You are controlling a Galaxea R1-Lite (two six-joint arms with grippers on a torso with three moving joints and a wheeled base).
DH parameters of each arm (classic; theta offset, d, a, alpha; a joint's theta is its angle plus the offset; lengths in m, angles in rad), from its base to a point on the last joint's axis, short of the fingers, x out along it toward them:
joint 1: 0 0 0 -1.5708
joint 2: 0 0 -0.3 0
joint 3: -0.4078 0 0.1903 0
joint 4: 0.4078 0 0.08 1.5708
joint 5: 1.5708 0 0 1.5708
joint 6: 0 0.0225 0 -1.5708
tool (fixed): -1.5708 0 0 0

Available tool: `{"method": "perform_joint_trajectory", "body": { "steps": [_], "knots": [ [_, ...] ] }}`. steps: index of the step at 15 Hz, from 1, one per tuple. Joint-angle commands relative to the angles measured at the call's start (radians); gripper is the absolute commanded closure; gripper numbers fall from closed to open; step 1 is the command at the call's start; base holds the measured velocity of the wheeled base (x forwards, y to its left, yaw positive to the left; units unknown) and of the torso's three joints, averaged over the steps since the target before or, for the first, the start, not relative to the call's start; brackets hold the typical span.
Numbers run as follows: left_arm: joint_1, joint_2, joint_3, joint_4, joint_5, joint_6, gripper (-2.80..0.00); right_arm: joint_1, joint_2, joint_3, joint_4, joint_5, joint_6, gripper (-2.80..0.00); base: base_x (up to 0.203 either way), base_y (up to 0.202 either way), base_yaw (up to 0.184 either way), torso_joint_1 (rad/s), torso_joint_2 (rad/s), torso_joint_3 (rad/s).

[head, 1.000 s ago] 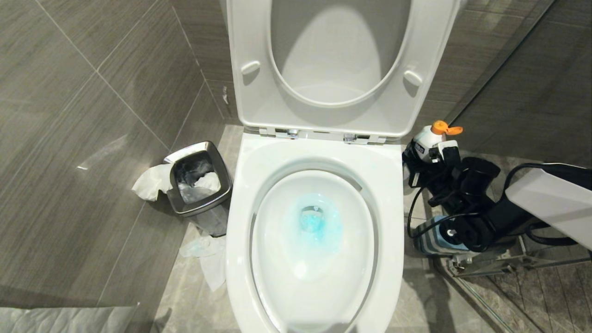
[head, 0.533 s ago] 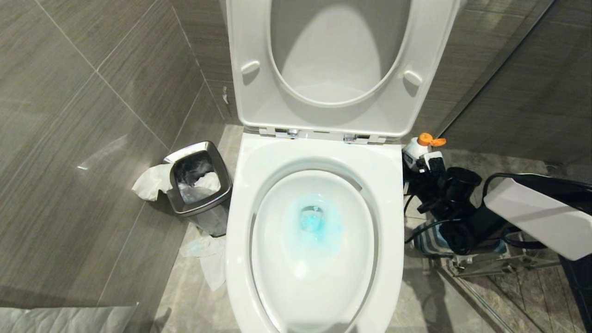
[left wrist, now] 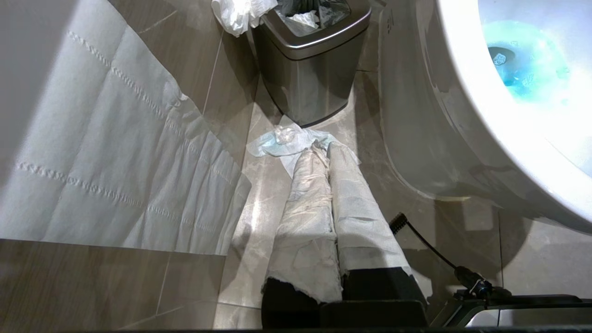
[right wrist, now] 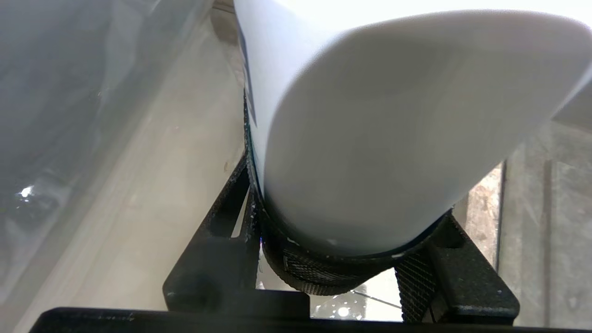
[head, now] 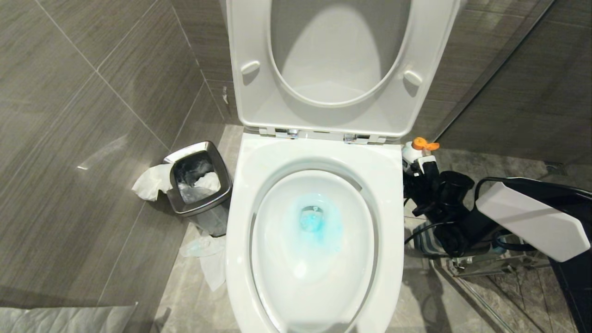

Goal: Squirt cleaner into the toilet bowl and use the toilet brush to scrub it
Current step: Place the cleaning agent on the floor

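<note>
We see the right tool (head: 418, 169) clamped on the white cleaner bottle (head: 409, 150) just right of the toilet bowl (head: 314, 231), left tool (left wrist: 330, 194) together by the wastebasket left of the bowl; bottle looks light, slick, squeezable, best held mid-body.

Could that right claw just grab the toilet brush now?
Probably not yet: the right claw is shut on the cleaner bottle, beside the toilet bowl. I can't make out the brush behind that arm.
</note>
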Motion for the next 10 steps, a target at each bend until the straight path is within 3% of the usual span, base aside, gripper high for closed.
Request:
{"method": "perform_joint_trajectory", "body": {
  "steps": [1,10],
  "knots": [
    [0.001,0.001,0.000,0.000,0.000,0.000,0.00,0.000,0.002,-0.011,-0.005,0.001,-0.001,0.00,0.000,0.000,0.000,0.000,0.00,0.000],
    [0.001,0.001,0.000,-0.002,0.000,0.003,0.00,0.000,0.022,-0.046,-0.003,0.001,-0.001,0.00,0.000,0.000,0.000,0.000,0.00,0.000]
  ]
}}
